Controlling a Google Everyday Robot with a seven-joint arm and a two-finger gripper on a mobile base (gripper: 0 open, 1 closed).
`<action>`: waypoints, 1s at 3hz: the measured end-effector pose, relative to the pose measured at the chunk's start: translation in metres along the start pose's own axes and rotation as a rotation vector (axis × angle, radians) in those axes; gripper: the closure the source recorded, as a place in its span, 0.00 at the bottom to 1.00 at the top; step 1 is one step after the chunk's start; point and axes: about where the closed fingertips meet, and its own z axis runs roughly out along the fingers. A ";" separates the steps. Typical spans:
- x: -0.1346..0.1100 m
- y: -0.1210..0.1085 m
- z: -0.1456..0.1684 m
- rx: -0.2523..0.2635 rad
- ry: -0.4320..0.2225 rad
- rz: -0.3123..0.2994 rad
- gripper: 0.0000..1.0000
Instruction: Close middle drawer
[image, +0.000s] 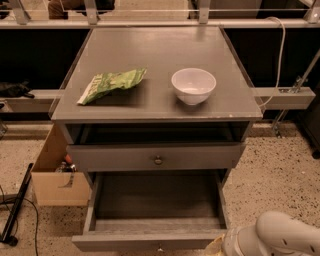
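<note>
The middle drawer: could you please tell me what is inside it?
The middle drawer shows only its bare floor; its back part is hidden under the upper drawer. The gripper sits at its front right corner.

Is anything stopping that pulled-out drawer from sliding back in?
Nothing visible does. The middle drawer shows nothing inside, and the gripper is at the right end of its front, bottom right of the view.
</note>
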 end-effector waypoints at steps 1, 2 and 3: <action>0.009 0.000 0.044 -0.038 0.028 -0.006 1.00; 0.008 0.005 0.063 -0.054 0.037 -0.027 1.00; 0.007 0.005 0.064 -0.055 0.037 -0.028 0.81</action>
